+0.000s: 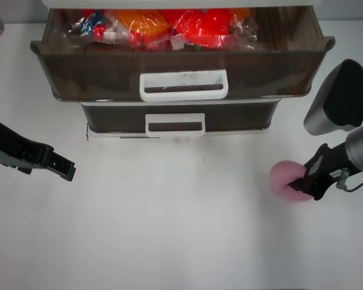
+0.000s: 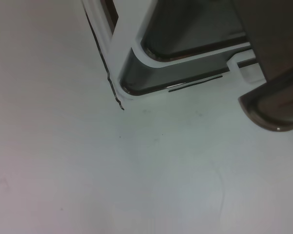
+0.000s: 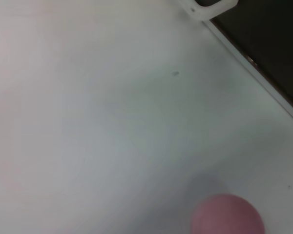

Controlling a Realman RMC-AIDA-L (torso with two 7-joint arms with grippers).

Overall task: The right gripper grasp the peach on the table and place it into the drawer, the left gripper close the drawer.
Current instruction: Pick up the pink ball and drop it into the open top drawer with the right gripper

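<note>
The pink peach (image 1: 285,179) lies on the white table (image 1: 169,235) at the right, in front of the drawer unit. My right gripper (image 1: 310,180) is down at the peach's right side, its black jaw overlapping the fruit. In the right wrist view the peach (image 3: 227,215) shows close by at the picture's edge. The smoky-brown drawer (image 1: 97,69) is pulled out at the top, and its white handle (image 1: 183,85) has dark smudges. My left gripper (image 1: 63,168) hovers low at the left, apart from the drawer.
Red and orange wrapped items (image 1: 169,27) fill the back of the open drawer. A second drawer (image 1: 242,116) below it is pushed in. The left wrist view shows the unit's white corner (image 2: 121,78) and the open drawer's corner (image 2: 276,109).
</note>
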